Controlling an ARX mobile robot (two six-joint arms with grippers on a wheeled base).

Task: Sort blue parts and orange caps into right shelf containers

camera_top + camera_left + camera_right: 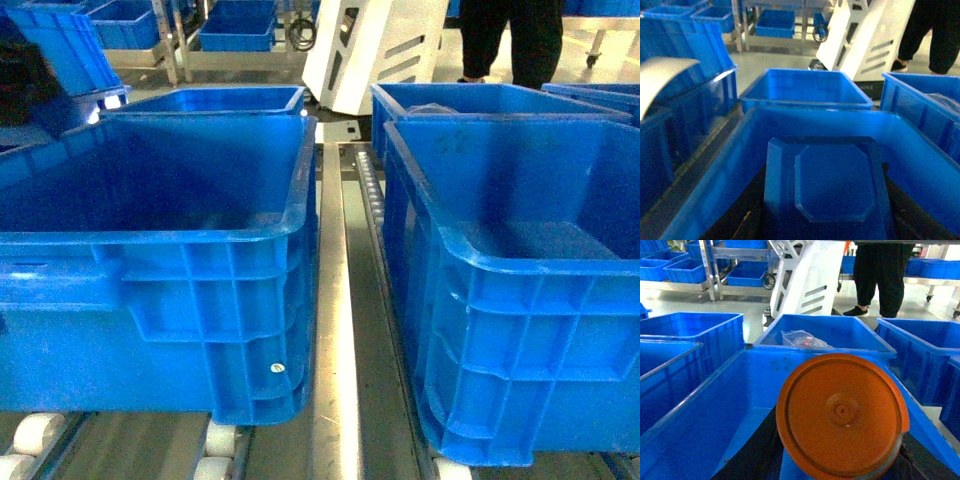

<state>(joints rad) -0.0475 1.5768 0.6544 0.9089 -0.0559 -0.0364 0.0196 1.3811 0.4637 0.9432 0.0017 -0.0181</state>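
Both wrist cameras are filled by their cargo: low centre of the left wrist view sits a blue part (832,182), a flat-faced octagonal slab with a raised inner panel, hanging over the open blue bin (920,150); low centre of the right wrist view, an orange cap (842,412) shows its round end face with a small hub, poised above its own bin (705,405). The fingers themselves are hidden, so I cannot tell how either set of jaws stands, though each piece looks carried. In the head view the left gripper and its blue part show, blurred, at the upper left edge, with the two big bins, left (150,235) and right (520,265), on the roller track (335,380). Both pieces read as light, rigid, smooth plastic: slippery, not fragile. I'd grip the slab across its flat edges and the cap across its straight sides.
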